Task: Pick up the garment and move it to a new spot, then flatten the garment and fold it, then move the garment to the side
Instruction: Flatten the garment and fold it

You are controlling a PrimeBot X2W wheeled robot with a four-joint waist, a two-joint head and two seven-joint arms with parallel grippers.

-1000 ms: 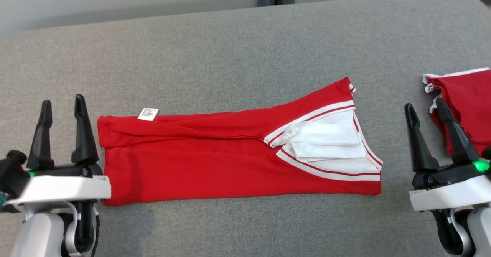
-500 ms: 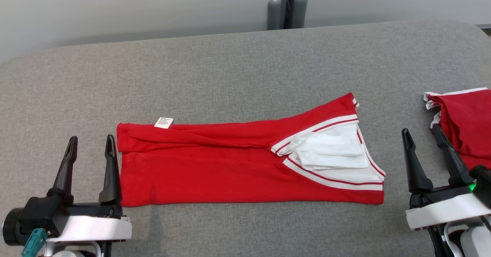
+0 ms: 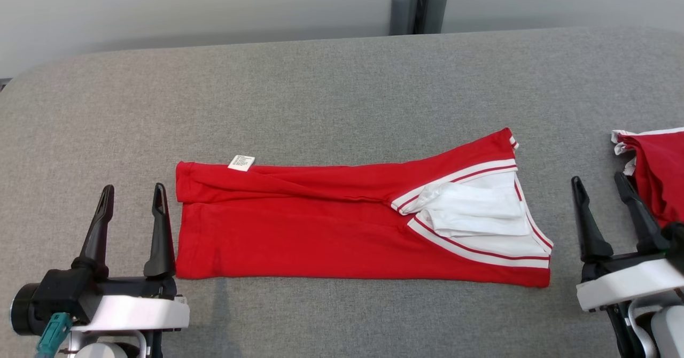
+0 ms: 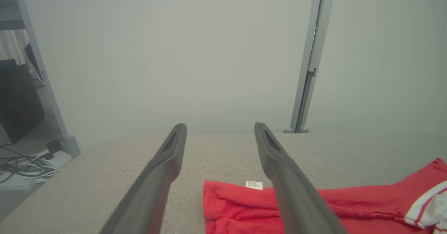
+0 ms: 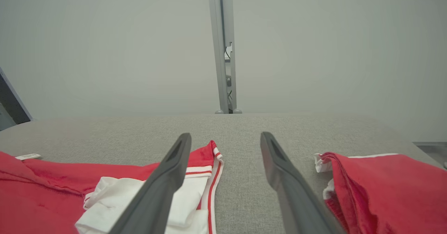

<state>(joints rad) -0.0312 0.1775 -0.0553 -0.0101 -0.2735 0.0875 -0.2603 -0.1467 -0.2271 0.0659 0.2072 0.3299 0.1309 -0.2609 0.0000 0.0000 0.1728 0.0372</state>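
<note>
A grey woven pad (image 3: 320, 91) with rounded corners takes up most of the head view. Behind it runs a pale blank wall (image 3: 214, 5), with a grey post (image 3: 419, 5) standing at 12 o'clock.

The red garment (image 3: 299, 235) lies folded into a long strip across the middle of the pad. Its white label (image 3: 241, 162) sits at the strip's 10 o'clock corner, and a white striped panel (image 3: 470, 208) is at its 3 o'clock end. A second red cloth (image 3: 660, 176) lies bunched at the 3 o'clock edge, apart from the garment.

The left gripper (image 3: 133, 187) sits at 8 o'clock, just beside the garment's end. The right gripper (image 3: 597, 177) sits at 4 o'clock, between the garment and the second cloth. Both have their fingers spread apart and hold nothing.

The left wrist view adds the room beyond the pad. At 9 o'clock there are a dark cabinet (image 4: 17, 101) and a slanted metal leg (image 4: 42, 70), with loose cables (image 4: 21, 167) on the floor at 8 o'clock. The right wrist view shows bare pad between the fingers.
</note>
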